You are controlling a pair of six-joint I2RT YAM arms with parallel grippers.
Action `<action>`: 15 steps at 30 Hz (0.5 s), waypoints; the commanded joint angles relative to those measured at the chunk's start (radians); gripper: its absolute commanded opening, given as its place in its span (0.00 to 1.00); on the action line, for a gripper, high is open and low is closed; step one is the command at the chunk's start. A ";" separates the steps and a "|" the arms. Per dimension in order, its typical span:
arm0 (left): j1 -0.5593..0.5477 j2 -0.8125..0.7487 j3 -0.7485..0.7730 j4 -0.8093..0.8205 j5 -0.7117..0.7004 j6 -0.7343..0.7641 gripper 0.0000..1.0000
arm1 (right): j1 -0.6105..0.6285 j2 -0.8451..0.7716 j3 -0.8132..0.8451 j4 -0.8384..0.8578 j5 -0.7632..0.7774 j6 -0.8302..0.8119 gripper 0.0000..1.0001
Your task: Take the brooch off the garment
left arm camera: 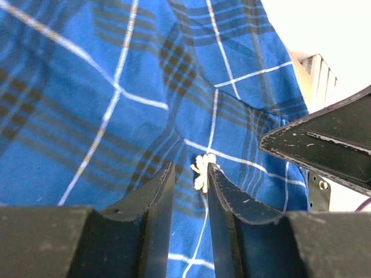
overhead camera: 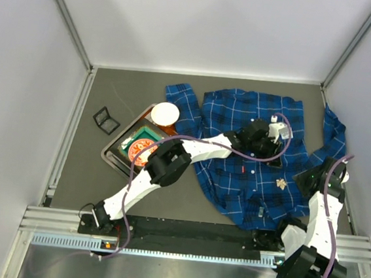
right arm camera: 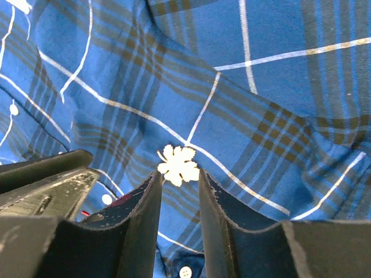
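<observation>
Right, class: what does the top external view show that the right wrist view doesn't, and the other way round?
Only the top view: the tray, the white bowl and the shirt in full outline. Only the right wrist view: the brooch as a petalled flower shape, lying just past the tips of the open right end effector. Both: the brooch, the plaid shirt and the left end effector close by.

One garment (overhead camera: 254, 113), one brooch (overhead camera: 280, 182) — one tray (overhead camera: 111, 145), one bowl (overhead camera: 165, 113).
</observation>
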 commanded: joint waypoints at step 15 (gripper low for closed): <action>-0.086 0.107 0.092 0.087 0.069 -0.018 0.28 | -0.035 0.078 -0.011 0.062 0.021 0.023 0.38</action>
